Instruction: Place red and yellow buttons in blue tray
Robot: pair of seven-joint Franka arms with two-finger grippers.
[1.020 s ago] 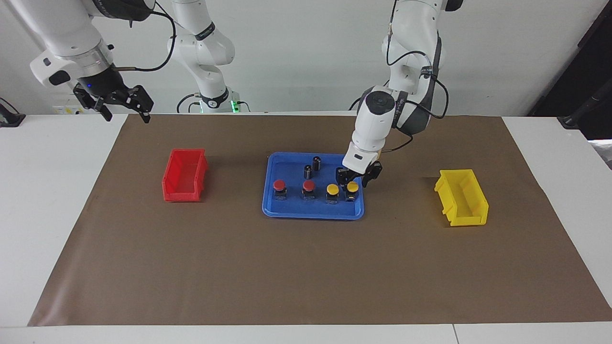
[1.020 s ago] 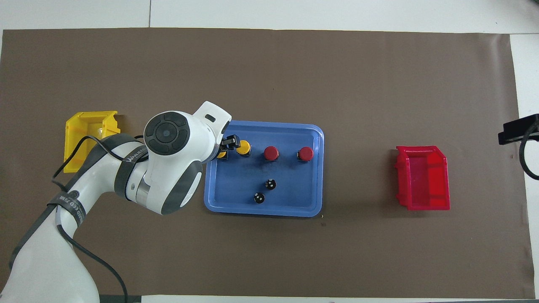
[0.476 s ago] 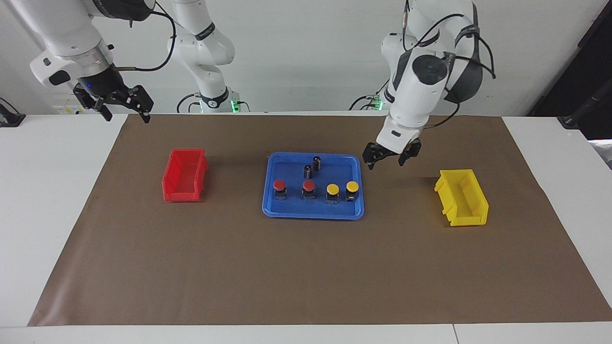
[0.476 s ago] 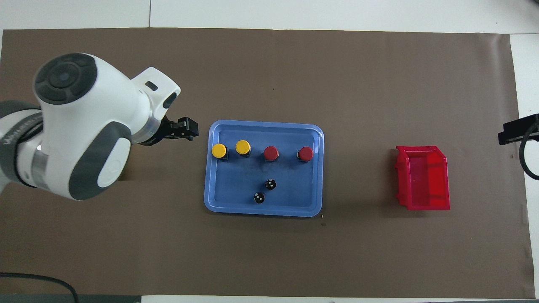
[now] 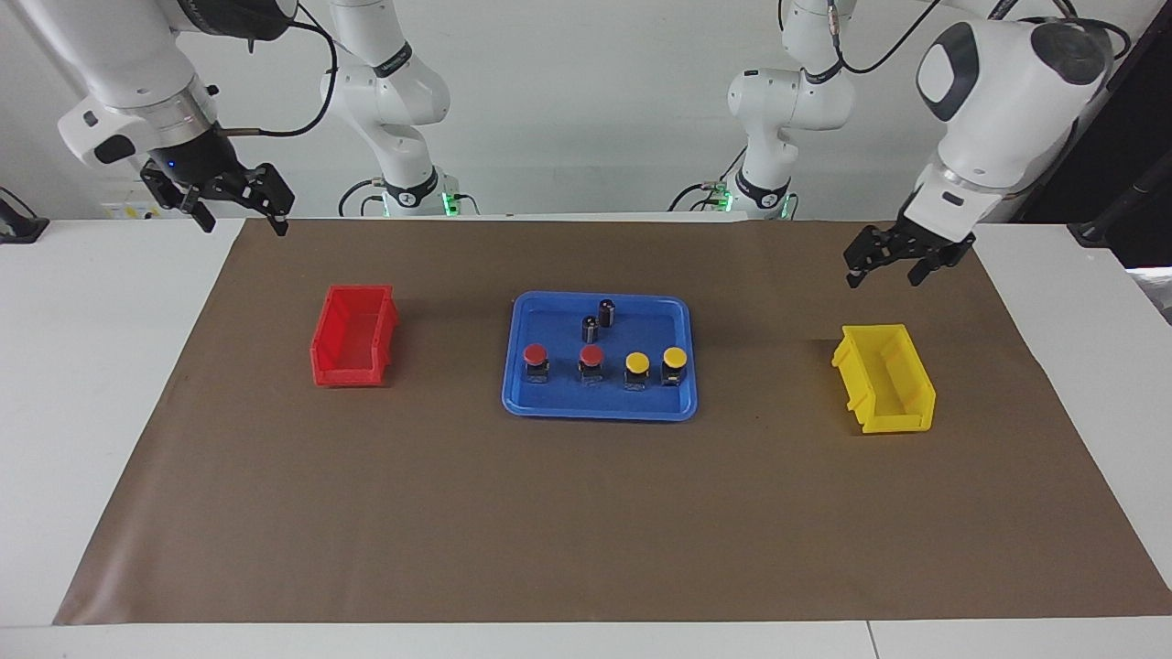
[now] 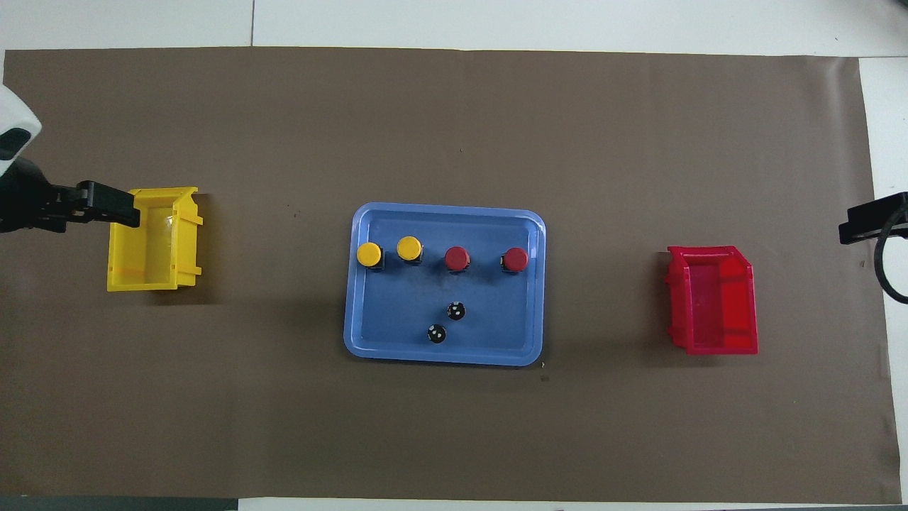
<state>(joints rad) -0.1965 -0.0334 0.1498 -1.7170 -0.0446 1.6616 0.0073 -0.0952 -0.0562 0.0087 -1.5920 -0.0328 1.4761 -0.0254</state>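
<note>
We see all four red and yellow buttons [image 5: 604, 363] standing in the blue tray [image 5: 549, 404], with both the left pincer [image 5: 895, 259] and the right pincer [image 5: 222, 203] raised, spread apart and empty.

No text, label or number can be read anywhere (arm markings too small to tell)
</note>
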